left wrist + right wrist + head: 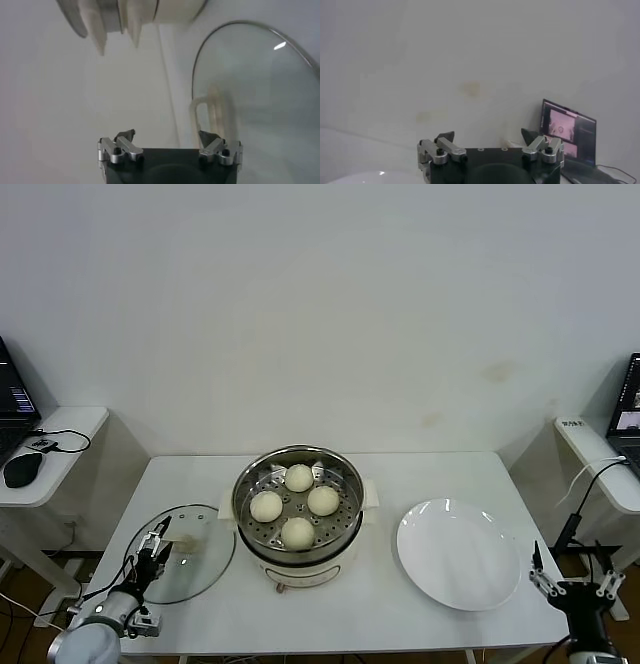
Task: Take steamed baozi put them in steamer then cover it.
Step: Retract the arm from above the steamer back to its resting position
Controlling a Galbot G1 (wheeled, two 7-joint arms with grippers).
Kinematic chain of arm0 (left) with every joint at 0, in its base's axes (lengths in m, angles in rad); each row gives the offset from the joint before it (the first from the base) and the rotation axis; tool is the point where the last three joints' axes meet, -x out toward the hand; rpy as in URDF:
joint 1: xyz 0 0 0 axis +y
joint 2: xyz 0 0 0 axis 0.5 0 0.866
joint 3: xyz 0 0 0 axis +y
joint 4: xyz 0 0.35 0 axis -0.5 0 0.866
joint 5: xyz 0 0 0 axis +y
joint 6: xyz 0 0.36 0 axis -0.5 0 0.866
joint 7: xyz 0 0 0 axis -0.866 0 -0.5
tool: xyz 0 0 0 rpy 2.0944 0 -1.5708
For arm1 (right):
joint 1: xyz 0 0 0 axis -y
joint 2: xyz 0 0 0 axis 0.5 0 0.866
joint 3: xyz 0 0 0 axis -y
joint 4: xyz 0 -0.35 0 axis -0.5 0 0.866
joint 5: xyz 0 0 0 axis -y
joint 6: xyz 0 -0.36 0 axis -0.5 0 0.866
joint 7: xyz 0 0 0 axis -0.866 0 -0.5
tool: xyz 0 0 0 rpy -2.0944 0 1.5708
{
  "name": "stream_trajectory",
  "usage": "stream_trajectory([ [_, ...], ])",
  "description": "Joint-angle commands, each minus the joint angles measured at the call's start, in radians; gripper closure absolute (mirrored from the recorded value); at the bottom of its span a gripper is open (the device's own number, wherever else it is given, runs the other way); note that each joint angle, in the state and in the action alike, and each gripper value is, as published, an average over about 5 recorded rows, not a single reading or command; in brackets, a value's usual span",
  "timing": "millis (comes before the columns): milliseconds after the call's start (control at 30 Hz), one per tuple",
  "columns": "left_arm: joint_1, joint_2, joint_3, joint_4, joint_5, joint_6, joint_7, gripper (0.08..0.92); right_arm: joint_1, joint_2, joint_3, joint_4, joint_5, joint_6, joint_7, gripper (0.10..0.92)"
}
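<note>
White tabletop (420, 474), one. Steel steamer (298, 509) at centre, uncovered, four steamed baozi (298, 532) on its tray. One empty plate (458, 554) to its right, one glass lid (205, 559) flat to its left. Left hand (152, 556) spread near lid's edge; right hand (572, 584) spread off the tabletop's right corner.

White table (430, 474), empty white plate (458, 554), glass lid (195, 552) lying flat, black mouse (22, 470)

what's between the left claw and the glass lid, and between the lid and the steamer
Nothing visible. The left claw hovers open at the glass lid's near edge, its handle just ahead. Only bare table separates lid from steamer, which holds four baozi.
</note>
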Motion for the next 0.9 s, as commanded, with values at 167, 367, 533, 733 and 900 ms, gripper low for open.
stream_trajectory([
  [167, -0.103, 0.016, 0.043, 0.087, 0.014, -0.008, -0.003, 0.177, -0.009, 0.015, 0.006, -0.001, -0.009, 0.003, 0.001, 0.203],
  [367, -0.136, 0.008, 0.055, 0.124, 0.018, -0.008, 0.001, 0.177, -0.009, 0.017, 0.001, -0.006, -0.013, 0.007, 0.000, 0.203],
  [533, -0.162, -0.006, 0.057, 0.170, 0.021, -0.016, -0.005, 0.177, -0.009, 0.014, 0.004, -0.009, -0.012, 0.010, -0.001, 0.203],
  [733, -0.173, -0.017, 0.054, 0.191, 0.018, -0.033, -0.017, 0.208, -0.003, 0.017, -0.008, -0.021, -0.017, 0.012, -0.001, 0.203],
  [900, -0.176, -0.028, 0.056, 0.208, 0.018, -0.041, -0.020, 0.346, 0.001, 0.016, -0.012, -0.024, -0.016, 0.013, -0.004, 0.203],
])
